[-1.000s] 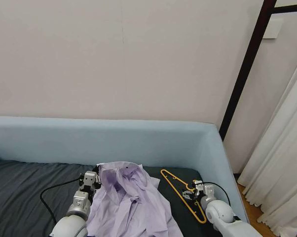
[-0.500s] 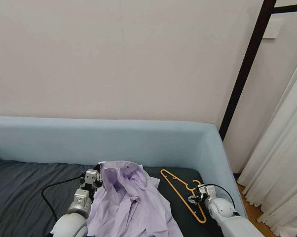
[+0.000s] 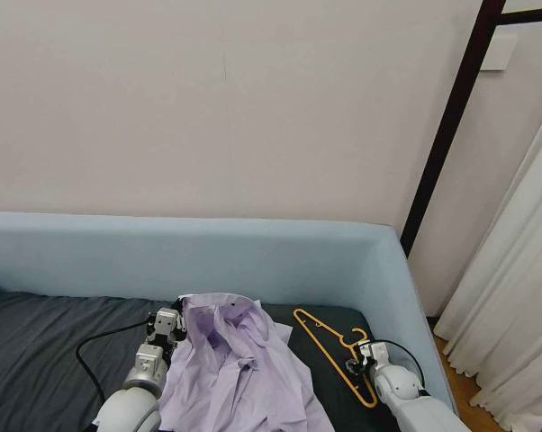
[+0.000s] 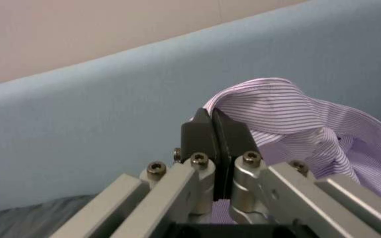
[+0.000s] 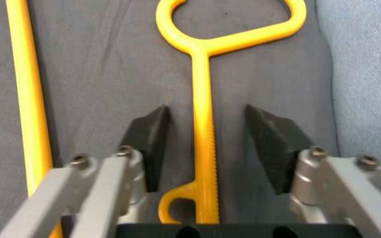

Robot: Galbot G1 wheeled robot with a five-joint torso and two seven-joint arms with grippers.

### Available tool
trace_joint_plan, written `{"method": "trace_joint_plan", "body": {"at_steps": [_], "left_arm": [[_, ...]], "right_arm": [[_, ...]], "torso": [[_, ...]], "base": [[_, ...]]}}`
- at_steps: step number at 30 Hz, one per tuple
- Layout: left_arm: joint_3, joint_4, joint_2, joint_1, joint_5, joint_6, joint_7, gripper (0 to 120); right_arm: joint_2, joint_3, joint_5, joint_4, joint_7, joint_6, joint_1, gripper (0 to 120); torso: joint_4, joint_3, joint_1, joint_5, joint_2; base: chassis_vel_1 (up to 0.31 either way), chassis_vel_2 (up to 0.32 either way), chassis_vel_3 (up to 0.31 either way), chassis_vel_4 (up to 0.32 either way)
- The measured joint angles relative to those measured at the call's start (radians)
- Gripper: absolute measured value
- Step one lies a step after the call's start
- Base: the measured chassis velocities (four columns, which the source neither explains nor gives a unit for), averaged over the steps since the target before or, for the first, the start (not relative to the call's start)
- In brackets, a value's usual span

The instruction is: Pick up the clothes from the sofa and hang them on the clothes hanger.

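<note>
A lilac striped shirt [image 3: 235,364] lies crumpled on the sofa's dark seat [image 3: 37,346]. My left gripper [image 3: 169,326] sits at the shirt's collar edge; in the left wrist view its fingers [image 4: 214,144] are pressed together with the shirt [image 4: 296,124] fabric at their tips. An orange hanger [image 3: 334,353] lies flat to the right of the shirt. My right gripper [image 3: 356,358] is low over the hanger's hook end. In the right wrist view it is open [image 5: 207,144], and one of the hanger's shoulder arms runs between the two fingers.
The sofa's light blue backrest [image 3: 208,256] rises behind, and its right arm [image 3: 401,306] stands close beside the hanger. A dark pole [image 3: 442,135] and white curtain [image 3: 514,306] are to the right. A black cable [image 3: 95,346] loops by my left arm.
My right gripper has moved down to the hanger's hook end and begun to close. The left gripper and shirt have hardly moved.
</note>
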Motion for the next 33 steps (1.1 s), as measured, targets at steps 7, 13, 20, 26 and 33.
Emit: {"method": "trace_joint_plan", "body": {"at_steps": [7,13,20,26,33], "left_arm": [[0.008,0.007,-0.002,-0.008,0.0,-0.001,-0.001,0],[0.009,0.008,0.002,-0.009,-0.005,-0.002,-0.001,0],[0.015,0.009,0.002,-0.02,-0.012,-0.002,-0.001,0],[0.015,0.022,0.0,-0.025,-0.015,-0.007,-0.001,0],[0.01,0.019,0.001,-0.019,-0.025,-0.009,0.0,0]], "right_arm": [[-0.002,-0.002,-0.009,0.005,0.003,-0.01,-0.006,18],[-0.001,-0.005,-0.018,0.01,0.014,0.009,-0.013,5],[-0.022,-0.009,-0.028,0.08,0.038,0.051,-0.035,5],[-0.12,-0.009,-0.012,0.289,0.041,0.186,-0.101,5],[-0.242,0.008,-0.01,0.517,0.038,0.383,-0.232,5]], "torso": [[0.0,0.0,0.0,0.0,0.0],[-0.0002,0.0,0.0,0.0,0.0],[-0.0002,0.0,0.0,0.0002,0.0],[-0.0001,0.0,0.0,0.0,0.0],[-0.0003,0.0,0.0,0.0001,0.0]], "base": [[0.0,0.0,0.0,0.0],[0.0,0.0,0.0,0.0],[0.0,0.0,0.0,0.0],[0.0,0.0,0.0,0.0],[0.0,0.0,0.0,0.0]]}}
